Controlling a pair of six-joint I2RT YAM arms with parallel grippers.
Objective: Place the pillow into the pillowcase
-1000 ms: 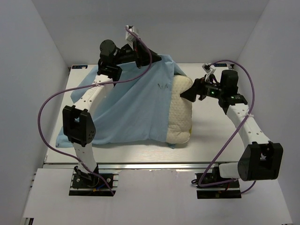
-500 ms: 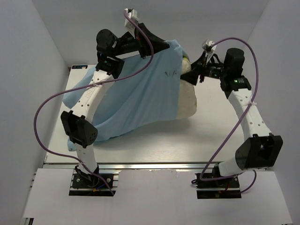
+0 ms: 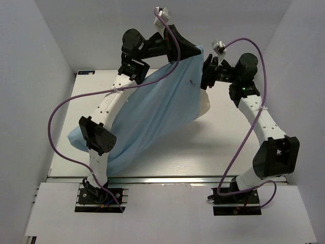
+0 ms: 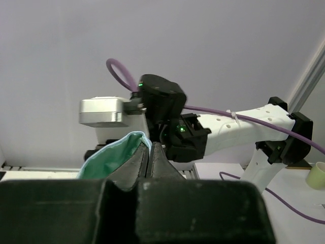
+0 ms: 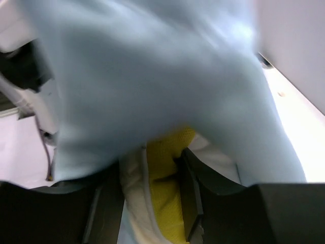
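Observation:
The light blue pillowcase (image 3: 152, 109) hangs lifted high over the back of the table, its lower end trailing to the front left. My left gripper (image 3: 195, 51) is shut on its top edge; in the left wrist view the mint green inner face (image 4: 114, 152) shows beside the closed jaws (image 4: 150, 152). The cream-white pillow (image 3: 204, 104) is almost all inside the case, with only a strip showing at the right. My right gripper (image 3: 207, 76) is part open around the pillow's yellow side band (image 5: 165, 188), with blue fabric (image 5: 152, 76) draped over it.
White walls enclose the table on the left, back and right. Purple cables loop off both arms. A roll of tape (image 4: 317, 177) lies on the table at the far right of the left wrist view.
Both grippers have risen and moved toward the back, lifting pillowcase and pillow off the table. The case has slid further over the pillow, so less cream-white shows.

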